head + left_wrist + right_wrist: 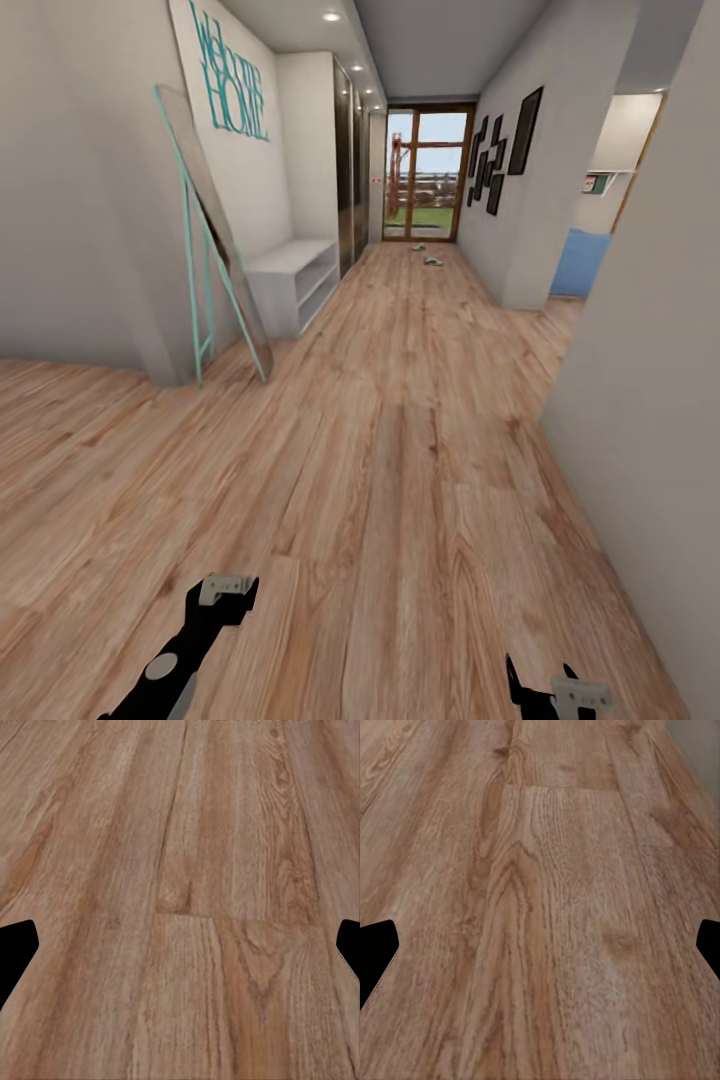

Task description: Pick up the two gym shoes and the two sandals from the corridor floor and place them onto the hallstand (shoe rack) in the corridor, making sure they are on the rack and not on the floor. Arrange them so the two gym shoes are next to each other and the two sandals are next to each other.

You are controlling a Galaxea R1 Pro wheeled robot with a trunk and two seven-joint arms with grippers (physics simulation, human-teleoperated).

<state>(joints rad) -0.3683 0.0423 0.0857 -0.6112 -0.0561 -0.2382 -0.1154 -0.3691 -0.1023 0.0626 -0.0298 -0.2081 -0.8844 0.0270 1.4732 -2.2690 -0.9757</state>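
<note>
Head view, far left of the frame: a tall mirror with a teal frame [215, 240] leans against the wall, and above it, upper left, teal "Welcome Home" lettering [232, 72] runs across the white panel. Just right of the mirror sits a white bench unit [295, 275] with open tiers. Beside that, dark wardrobe doors [350, 165] line the wall towards the glazed door [428, 172] at upper centre.

The corridor floor [400, 430], light brown planks with strong grain, runs from the bottom edge right up to that door. Far down it, just below the door, two small pale objects [426, 254] lie on the planks, one behind the other. They're too small to tell whether they're shoes or sandals.

Right of centre, black picture frames [500, 150] hang on the wall, and further right a blue panel [580, 262] shows through a side opening.

Bottom left, the left gripper [228, 592] hangs low over the floor; its wrist view shows black fingertips [16, 945] at opposite edges, spread wide with bare wood between. Bottom right, the right gripper [545, 690] pokes in at the edge, and its fingertips [376, 945] likewise stand wide apart over bare planks.
</note>
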